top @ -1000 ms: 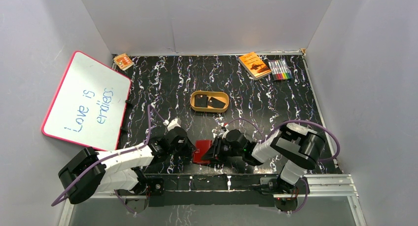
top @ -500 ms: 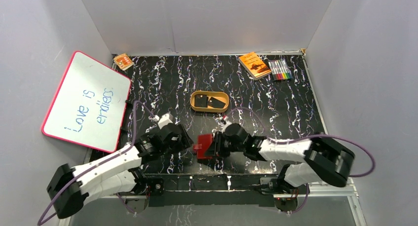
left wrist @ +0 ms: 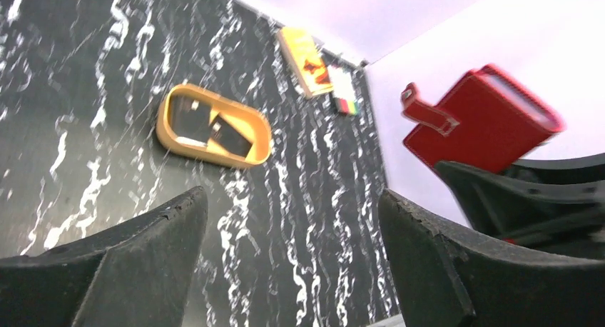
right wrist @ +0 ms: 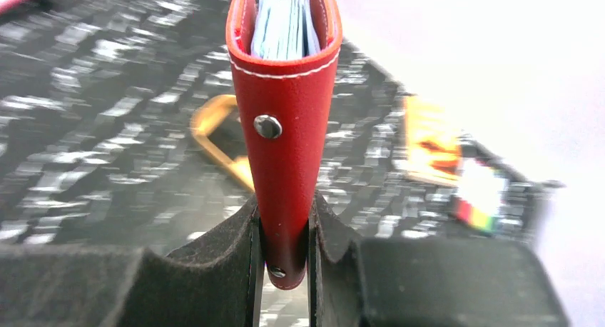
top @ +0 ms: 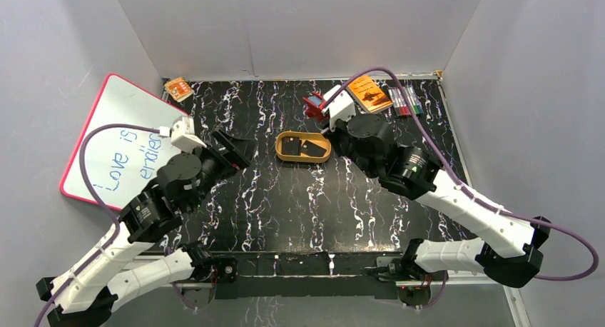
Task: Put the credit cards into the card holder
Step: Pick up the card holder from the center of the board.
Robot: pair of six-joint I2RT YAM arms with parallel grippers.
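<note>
The red card holder [top: 313, 103] hangs in the air over the far middle of the mat, pinched upright in my right gripper [top: 322, 113]. The right wrist view shows the card holder [right wrist: 284, 127] clamped at its lower end, with my right gripper [right wrist: 284, 250] shut on it and grey-blue pockets at its top. Two black credit cards [top: 290, 146] [top: 313, 148] lie in the tan oval dish [top: 280, 153]. My left gripper [top: 239, 150] hovers open and empty left of the dish. In its own view, the left gripper [left wrist: 292, 259] frames the credit cards [left wrist: 227, 134] and the card holder [left wrist: 481, 120].
A whiteboard [top: 125, 148] leans at the left edge. An orange booklet [top: 369, 93] and a marker set [top: 404, 100] lie at the far right. A small orange packet [top: 178, 89] sits in the far left corner. Grey walls enclose three sides.
Both arms rose from the near edge. The left gripper let go of the card holder, opened and swung left. The right gripper carried the holder up and toward the far side.
</note>
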